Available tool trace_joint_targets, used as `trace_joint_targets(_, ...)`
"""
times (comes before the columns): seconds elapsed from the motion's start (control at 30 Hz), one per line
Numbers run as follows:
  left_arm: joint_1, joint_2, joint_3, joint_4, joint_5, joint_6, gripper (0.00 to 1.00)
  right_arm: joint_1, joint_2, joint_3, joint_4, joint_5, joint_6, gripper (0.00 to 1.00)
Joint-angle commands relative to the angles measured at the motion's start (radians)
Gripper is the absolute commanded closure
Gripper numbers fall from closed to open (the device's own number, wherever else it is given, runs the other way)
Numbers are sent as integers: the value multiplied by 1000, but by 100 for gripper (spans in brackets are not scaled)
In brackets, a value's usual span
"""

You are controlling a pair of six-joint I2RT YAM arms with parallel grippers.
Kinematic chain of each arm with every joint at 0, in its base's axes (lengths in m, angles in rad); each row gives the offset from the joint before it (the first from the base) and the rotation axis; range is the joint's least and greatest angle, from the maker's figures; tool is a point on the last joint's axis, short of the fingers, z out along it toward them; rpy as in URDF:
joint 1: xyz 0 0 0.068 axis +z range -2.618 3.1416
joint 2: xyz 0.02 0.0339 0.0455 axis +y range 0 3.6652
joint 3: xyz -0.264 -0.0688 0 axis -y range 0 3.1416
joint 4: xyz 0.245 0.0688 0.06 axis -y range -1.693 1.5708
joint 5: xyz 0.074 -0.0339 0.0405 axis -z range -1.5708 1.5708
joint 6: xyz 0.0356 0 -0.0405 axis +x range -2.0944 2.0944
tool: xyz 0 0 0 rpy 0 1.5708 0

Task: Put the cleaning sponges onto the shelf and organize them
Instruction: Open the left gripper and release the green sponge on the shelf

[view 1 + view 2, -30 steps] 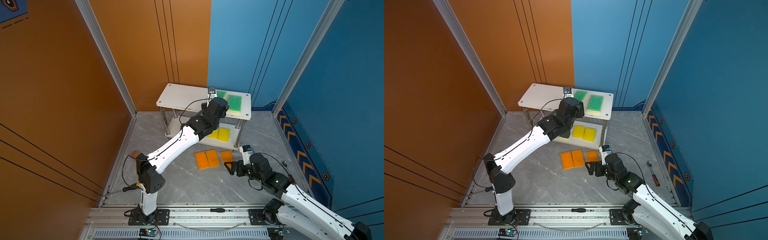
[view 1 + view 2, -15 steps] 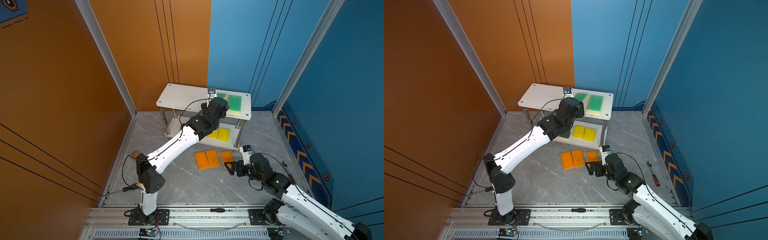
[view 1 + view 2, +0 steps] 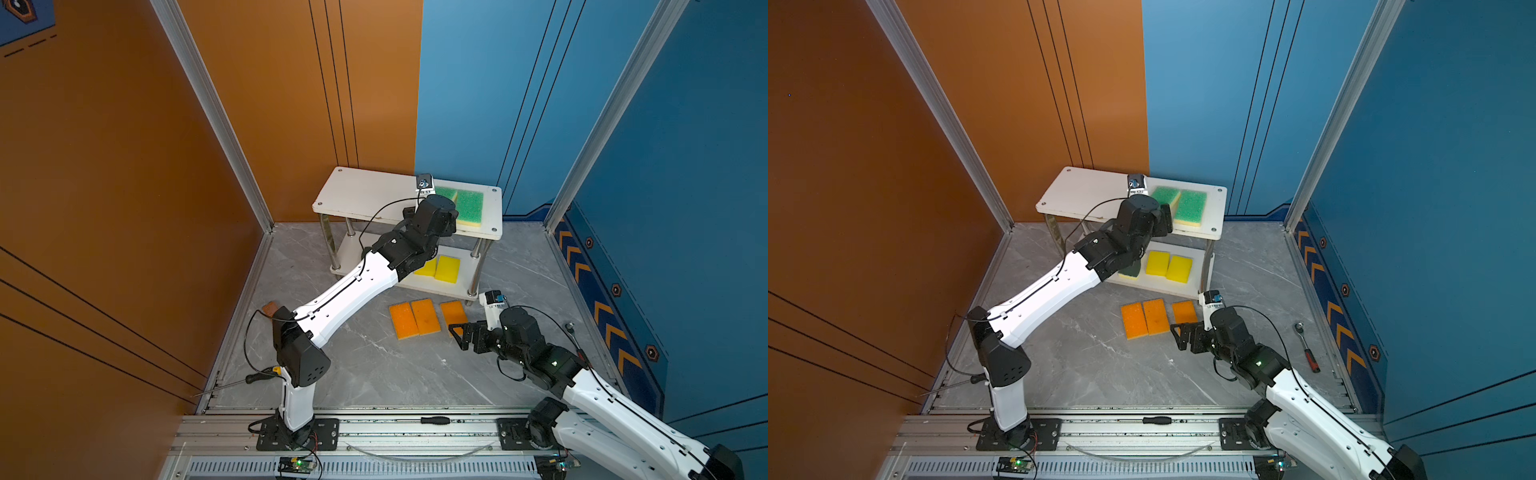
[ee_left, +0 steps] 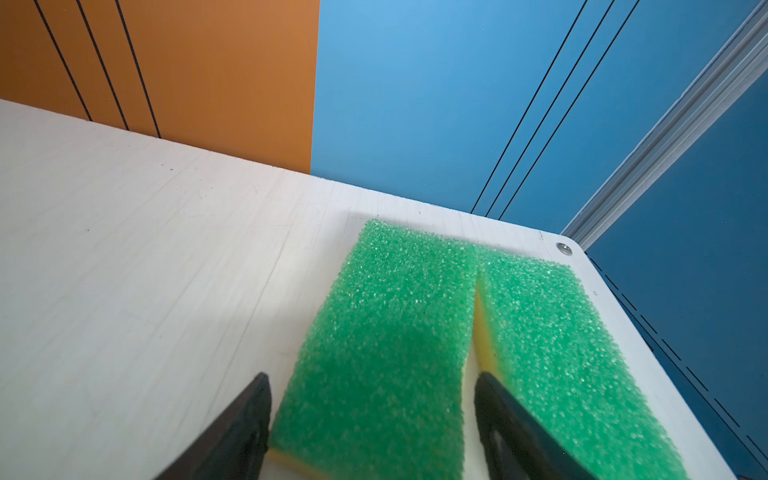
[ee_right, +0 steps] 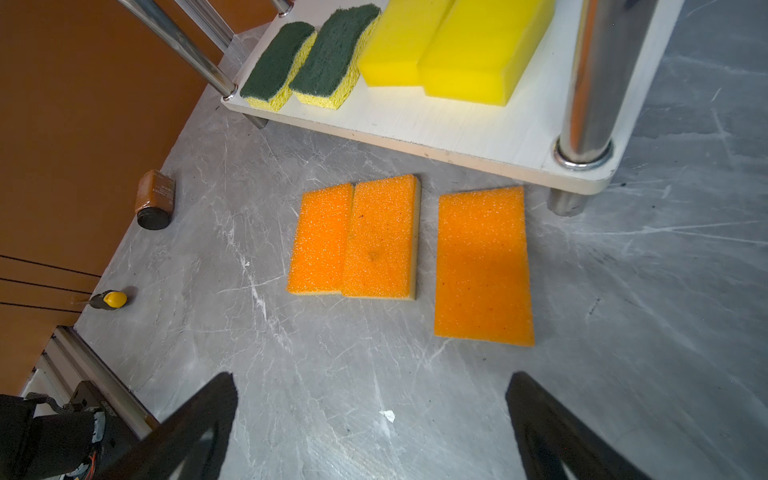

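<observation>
Top views: high, front; both looked down across grey marbled floor [image 3: 374,374] to white two-tier metal-posted shelf [image 3: 365,195]. Left wrist view: close over shelf's top board, faced its back right corner. Right wrist view: low, near; faced three orange-topped foam sponges [image 5: 382,241], shared with top views.

Opened the left gripper [image 4: 371,376] wider than a second ago, easing it off the sides of the light-green sponge [image 4: 386,324] on the top board of the shelf [image 4: 145,249], toward its right end.

Brown bottle [image 5: 154,199] on its side, yellow-handled screwdriver [image 5: 109,300], black screwdriver [image 3: 434,420], red-handled ratchet [image 3: 1307,347].
</observation>
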Motion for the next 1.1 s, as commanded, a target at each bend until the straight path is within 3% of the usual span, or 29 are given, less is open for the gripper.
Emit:
trace_joint_targets(0.0, 1, -30, -13, -11, -4, -4, 26, -9, -10, -15, -28, -6, -8, 0)
trace_joint_targets(0.17, 1, -25, -13, -8, -19, 6, 33, -9, -6, -14, -26, -7, -7, 0)
trace_joint_targets(0.5, -9, -25, -21, -9, -102, 50, 33, -10, -5, -14, -25, -9, -7, 0)
trace_joint_targets(0.77, -11, -23, -17, -9, -102, 40, 23, -12, -5, -15, -26, -9, -7, 0)
trace_joint_targets(1.07, -12, -53, -41, -2, -102, 38, 19, -11, -5, -16, -26, -11, -7, 0)
